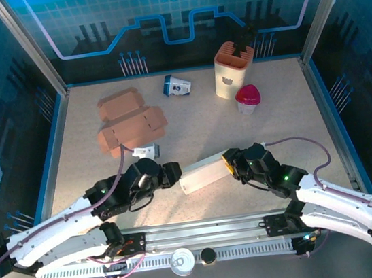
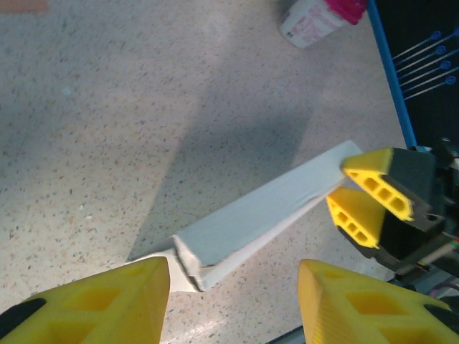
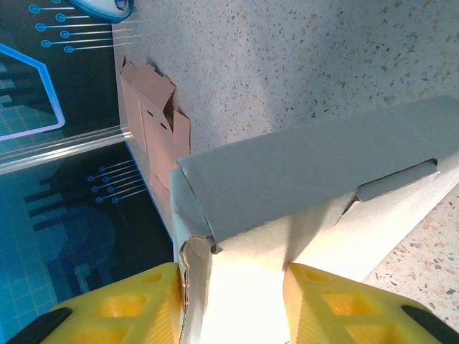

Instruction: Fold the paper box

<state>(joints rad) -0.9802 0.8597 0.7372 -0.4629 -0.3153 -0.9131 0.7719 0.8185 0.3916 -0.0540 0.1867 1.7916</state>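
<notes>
One end of the long white paper box (image 1: 204,173), held up front-centre above the speckled table (image 1: 204,123), is being pinched by the right gripper (image 1: 230,161); the left gripper (image 1: 175,174) is hovering open at the other, where flap-tucking seems next.

We find a speckled beige table (image 1: 206,136) edged by a blue rim (image 1: 56,139). Blue wall panels (image 1: 75,23) printed with circuit lines enclose three sides, framed by slanting metal posts (image 1: 26,47). A metal rail (image 1: 212,231) runs along the near edge. Lighting appears even and overhead, with soft shadows on the tabletop.
</notes>
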